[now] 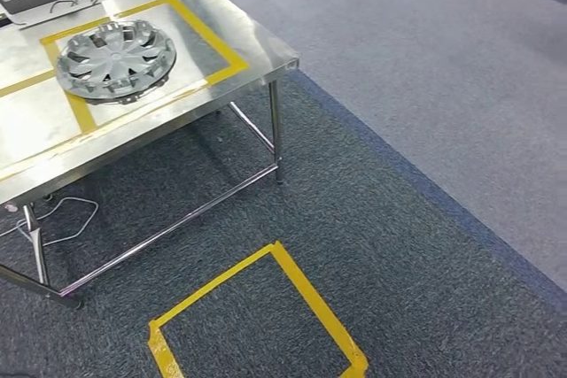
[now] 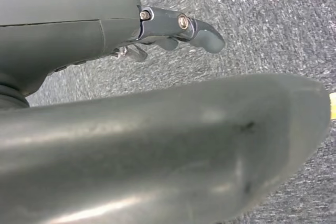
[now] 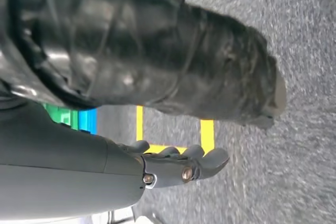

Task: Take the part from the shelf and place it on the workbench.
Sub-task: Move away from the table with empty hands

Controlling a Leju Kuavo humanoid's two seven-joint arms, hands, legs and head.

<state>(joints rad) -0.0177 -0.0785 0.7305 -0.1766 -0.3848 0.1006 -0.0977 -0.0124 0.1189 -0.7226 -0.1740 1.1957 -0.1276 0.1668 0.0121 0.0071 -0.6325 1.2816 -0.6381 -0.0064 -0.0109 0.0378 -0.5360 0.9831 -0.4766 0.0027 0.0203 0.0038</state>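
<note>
Steel desk [image 1: 267,46] marked with yellow tape, dark grey carpet [image 1: 401,263] meeting a paler strip, yellow tape square [image 1: 314,303] on the floor, cable [image 1: 66,219] beneath the desk

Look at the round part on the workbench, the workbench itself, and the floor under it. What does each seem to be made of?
Wheel cover: probably silver-painted plastic; matte grey sheen, thin moulded spokes. Workbench: likely stainless steel; brushed reflective top, shiny tube legs. Floor: carpet, by its speckled grey weave.

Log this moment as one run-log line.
part: hubcap on workbench | left hand: holds nothing | right hand: holds nothing
</note>
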